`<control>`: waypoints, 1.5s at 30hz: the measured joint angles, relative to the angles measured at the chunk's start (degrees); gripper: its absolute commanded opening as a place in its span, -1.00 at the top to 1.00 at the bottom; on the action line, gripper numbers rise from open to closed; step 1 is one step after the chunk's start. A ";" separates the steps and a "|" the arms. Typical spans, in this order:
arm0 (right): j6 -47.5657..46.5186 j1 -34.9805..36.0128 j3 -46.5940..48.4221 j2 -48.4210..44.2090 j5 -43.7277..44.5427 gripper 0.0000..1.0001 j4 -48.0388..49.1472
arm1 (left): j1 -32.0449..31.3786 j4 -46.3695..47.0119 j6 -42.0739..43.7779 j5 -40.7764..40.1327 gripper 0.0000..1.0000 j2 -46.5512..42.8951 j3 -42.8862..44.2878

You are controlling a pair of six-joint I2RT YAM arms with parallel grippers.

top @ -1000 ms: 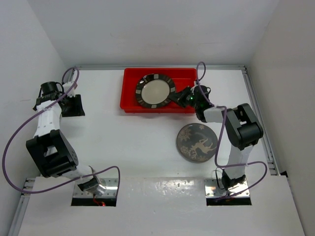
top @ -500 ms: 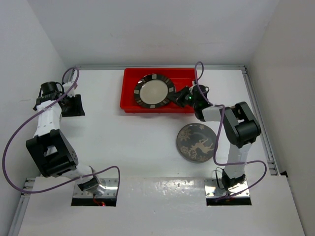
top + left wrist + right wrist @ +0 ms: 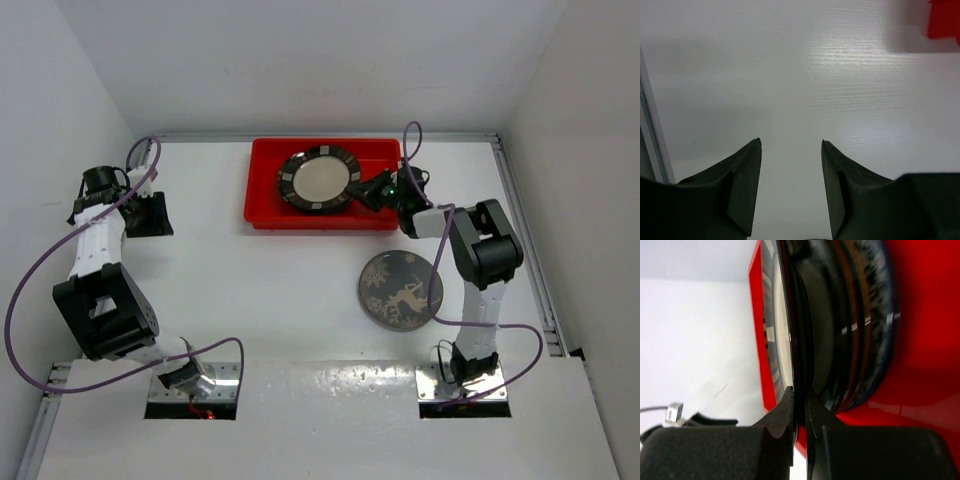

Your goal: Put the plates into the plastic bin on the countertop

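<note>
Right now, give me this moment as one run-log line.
right hand: shut on striped-rim plate, at red bin | left hand: open, empty, over countertop | deer plate: on countertop, outside bin

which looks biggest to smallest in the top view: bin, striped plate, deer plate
1. bin: clearly the largest.
2 and 3. deer plate and striped plate: near alike. The striped one is gripped by its rim in the right claw and looks foreshortened, so I won't rank them.
</note>
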 measured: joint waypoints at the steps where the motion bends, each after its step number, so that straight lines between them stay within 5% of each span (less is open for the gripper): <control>1: 0.09 -0.33 0.22 0.22 0.22 1.00 -0.33 | 0.00 0.02 0.00 0.00 -0.06 0.00 0.00; 8: 0.79 -0.42 0.48 1.55 0.35 0.96 -0.72 | 0.00 0.04 0.00 0.02 -0.06 0.00 0.00; 12: 0.11 0.22 2.23 2.05 -0.92 0.52 -3.65 | 0.00 0.04 0.00 0.02 -0.06 0.00 0.00; 13: -0.68 0.35 3.23 2.03 -1.31 0.24 -5.05 | 0.00 0.04 0.00 0.02 -0.06 0.00 0.00; 19: -10.69 1.18 13.55 1.99 -1.75 -0.17 -22.56 | 0.00 0.11 0.00 0.37 -0.06 0.00 0.00; 33: -34.80 3.72 38.32 5.90 9.51 -0.54 -64.67 | 0.00 0.15 0.00 0.74 -0.06 0.02 0.00; 45: -44.48 4.83 37.53 4.37 15.85 -0.66 -73.07 | 0.00 0.11 0.00 1.44 -0.06 0.66 0.00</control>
